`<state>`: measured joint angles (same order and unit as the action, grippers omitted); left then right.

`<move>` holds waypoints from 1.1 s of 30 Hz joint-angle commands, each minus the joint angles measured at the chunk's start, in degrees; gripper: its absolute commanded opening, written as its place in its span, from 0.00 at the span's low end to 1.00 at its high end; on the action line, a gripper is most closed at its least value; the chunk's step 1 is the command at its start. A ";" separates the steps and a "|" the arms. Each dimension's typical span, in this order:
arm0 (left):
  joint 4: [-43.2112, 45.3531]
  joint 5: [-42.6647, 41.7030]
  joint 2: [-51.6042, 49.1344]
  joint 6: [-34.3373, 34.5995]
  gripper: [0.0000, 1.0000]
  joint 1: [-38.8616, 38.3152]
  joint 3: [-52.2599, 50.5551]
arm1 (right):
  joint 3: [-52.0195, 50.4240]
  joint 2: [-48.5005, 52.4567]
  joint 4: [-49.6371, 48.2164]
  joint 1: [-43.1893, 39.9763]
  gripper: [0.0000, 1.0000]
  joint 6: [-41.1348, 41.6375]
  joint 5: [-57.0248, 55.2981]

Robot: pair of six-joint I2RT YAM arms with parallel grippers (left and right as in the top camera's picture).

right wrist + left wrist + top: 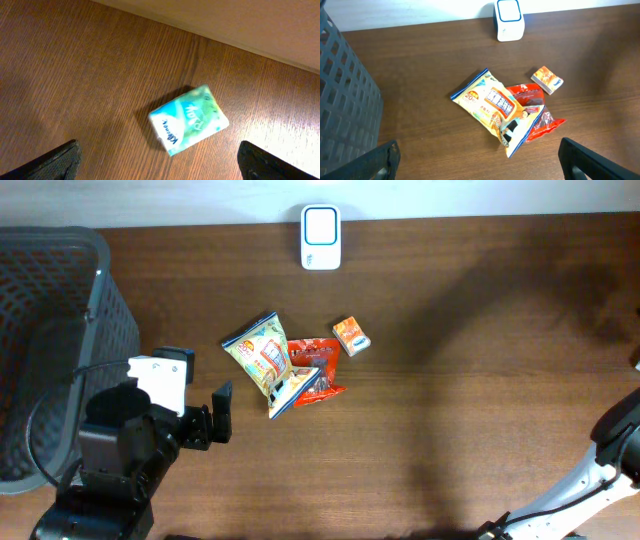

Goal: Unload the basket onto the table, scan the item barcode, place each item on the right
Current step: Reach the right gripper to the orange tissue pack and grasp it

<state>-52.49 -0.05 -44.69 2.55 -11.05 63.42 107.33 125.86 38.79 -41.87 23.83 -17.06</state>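
While the left arm sits folded low in the overhead view, its gripper (221, 416) points at a slant down across the table (450, 380), fingers spread and empty. Just ahead of the fingertips a yellow bag (261, 356) overlaps a red packet (323, 381); an orange box (351, 337) lies just past them and the scanner (321, 224) well beyond. A mesh basket (50, 300) stands beside the arm.

From the left wrist, both fingers (380, 160) frame the bottom corners, wide apart, the pile ahead between them.

From the right wrist, the right gripper (167, 165) looks down, fingers apart and holding nothing; a green packet (189, 119) lies flat ahead between them, untouched.
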 commanded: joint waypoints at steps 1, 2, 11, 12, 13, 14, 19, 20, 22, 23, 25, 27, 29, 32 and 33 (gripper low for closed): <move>0.13 -0.63 0.02 -1.09 0.99 0.35 -0.07 | 0.46 -2.58 -0.02 1.22 0.99 -6.21 6.67; 0.13 -0.63 0.02 -1.07 0.99 0.35 -0.07 | 1.09 -3.58 -0.04 1.99 0.99 -8.57 12.00; 0.13 -0.63 0.02 -1.09 0.99 0.35 -0.07 | 1.27 -7.13 3.21 17.66 0.99 -20.31 62.90; 0.13 -0.63 0.02 -1.07 0.99 0.35 -0.07 | 1.20 -6.73 4.22 20.98 0.99 -24.00 62.55; 0.13 -0.63 0.02 -1.09 0.99 0.35 -0.07 | 1.20 -6.38 5.22 23.82 0.99 -25.68 61.44; 0.13 -0.63 0.02 -1.09 0.99 0.35 -0.07 | 1.20 -5.75 6.12 27.21 0.99 -26.29 58.58; 0.13 -0.63 0.02 -1.07 0.99 0.35 -0.07 | 1.20 -3.21 8.31 43.69 0.98 -26.25 45.66; 0.13 -0.63 0.02 -1.09 0.99 0.35 -0.07 | 1.20 -3.21 8.44 45.24 0.96 -26.25 44.09; 0.13 -0.63 0.02 -1.07 0.99 0.35 -0.07 | 1.20 -3.21 9.03 50.25 0.91 -26.64 38.75; 0.13 -0.63 0.02 -1.07 0.99 0.35 -0.07 | 1.20 -3.21 9.49 52.65 0.87 -26.64 35.34; 0.13 -0.63 0.02 -1.07 0.99 0.35 -0.07 | 1.20 -3.21 10.80 56.39 0.79 -26.62 29.24; 0.13 -0.63 0.02 -1.09 0.99 0.35 -0.07 | 1.20 -3.21 12.68 60.76 0.70 -26.62 23.23; 0.13 -0.63 0.02 -1.09 0.99 0.35 -0.07 | 1.20 -3.13 13.75 63.76 0.63 -26.60 19.98; 0.13 -0.63 0.02 -1.09 0.99 0.35 -0.07 | 0.63 -1.79 14.19 68.50 0.51 -26.60 13.03; 0.13 -0.63 0.02 -1.07 0.99 0.35 -0.07 | 0.37 -1.42 14.23 69.33 0.45 -26.56 12.68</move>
<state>-52.49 -0.03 -44.69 2.55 -11.05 63.42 108.20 122.39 52.71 24.73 -2.46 4.84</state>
